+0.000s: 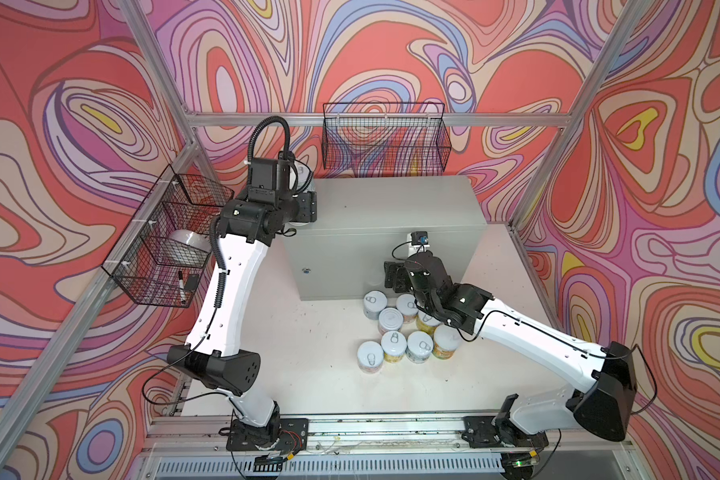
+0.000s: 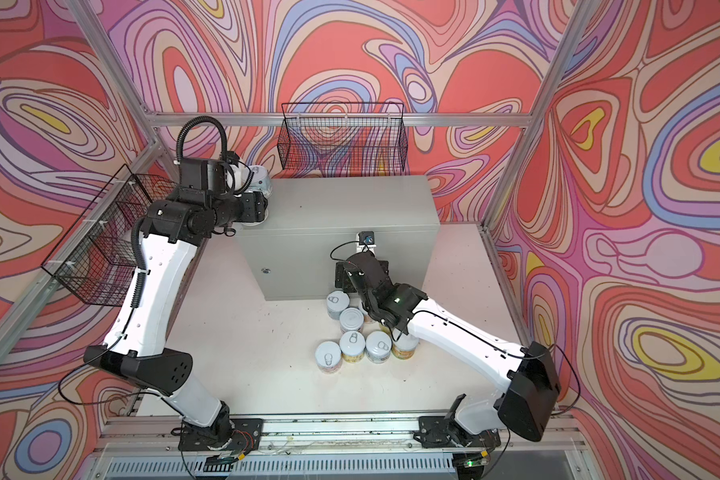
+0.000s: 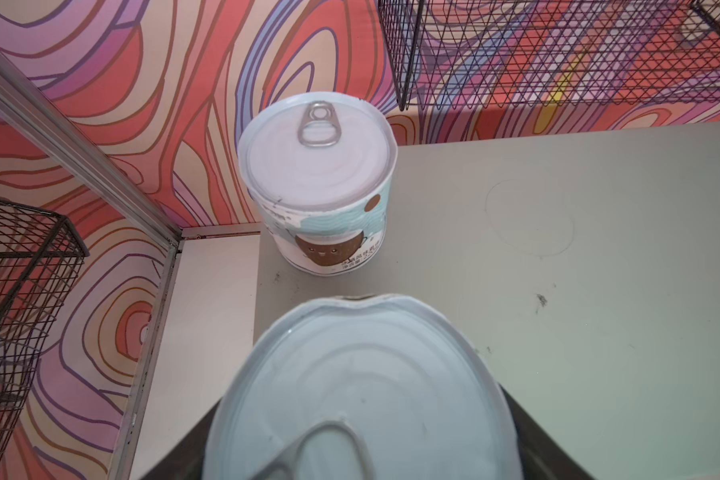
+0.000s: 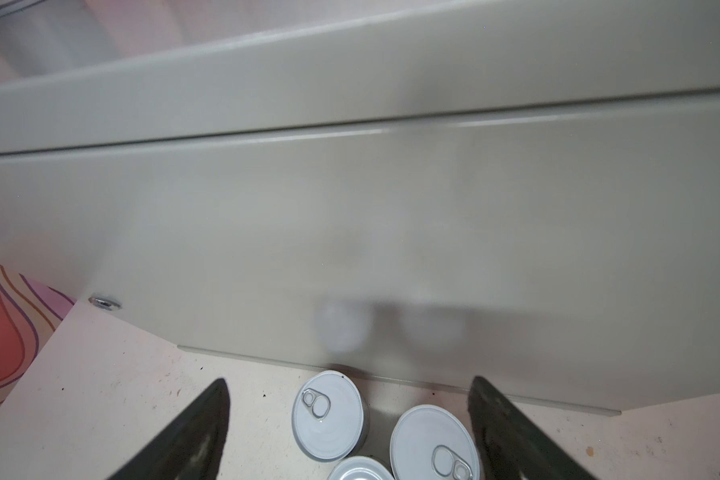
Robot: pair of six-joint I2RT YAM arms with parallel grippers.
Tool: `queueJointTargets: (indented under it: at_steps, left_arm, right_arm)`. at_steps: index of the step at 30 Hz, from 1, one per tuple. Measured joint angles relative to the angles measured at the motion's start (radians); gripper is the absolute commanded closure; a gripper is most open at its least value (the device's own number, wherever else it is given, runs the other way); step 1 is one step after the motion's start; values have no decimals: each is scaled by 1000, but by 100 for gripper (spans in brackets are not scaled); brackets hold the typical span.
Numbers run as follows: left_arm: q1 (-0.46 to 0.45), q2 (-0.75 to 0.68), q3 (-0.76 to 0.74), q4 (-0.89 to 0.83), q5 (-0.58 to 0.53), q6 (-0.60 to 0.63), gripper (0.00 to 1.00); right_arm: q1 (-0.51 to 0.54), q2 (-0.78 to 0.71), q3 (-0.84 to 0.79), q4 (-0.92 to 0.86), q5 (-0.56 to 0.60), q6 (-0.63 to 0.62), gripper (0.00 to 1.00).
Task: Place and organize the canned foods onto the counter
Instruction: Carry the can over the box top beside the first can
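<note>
My left gripper [image 3: 358, 419] is shut on a can [image 3: 362, 386] whose silver pull-tab lid fills the near part of the left wrist view, dark fingers [image 3: 526, 436] on both sides. It hangs over the front left part of the counter [image 1: 391, 216], just in front of a pale blue can [image 3: 316, 183] standing at the back left corner [image 2: 259, 180]. Several more cans [image 1: 393, 343] stand clustered on the table in front of the counter. My right gripper [image 4: 350, 415] is open above the cluster's far cans [image 4: 329, 415], close to the counter's front face [image 4: 350, 228].
A black wire basket [image 1: 385, 137] hangs on the back wall above the counter. A second wire basket [image 1: 171, 245] on the left wall holds a white round thing and a marker. A small round lock [image 1: 305, 271] sits on the counter's front.
</note>
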Motion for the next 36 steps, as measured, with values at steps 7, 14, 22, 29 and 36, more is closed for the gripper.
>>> queueJointTargets:
  at_steps: [7,14,22,29,36]
  left_arm:
    - [0,16,0,0,-18,0,100]
    - [0,28,3,5,-43,-2,66]
    - [0,42,20,3,-65,-1,31]
    - [0,42,20,4,-69,1,16]
    - [2,42,19,39,-76,0,7]
  right_arm:
    - [-6,0,0,0,-1,7,7]
    - [-6,0,0,0,-7,14,7]
    - [-10,0,0,0,-8,16,6]
    - [-11,5,0,1,-9,23,6]
    - [-11,9,0,2,-12,26,6]
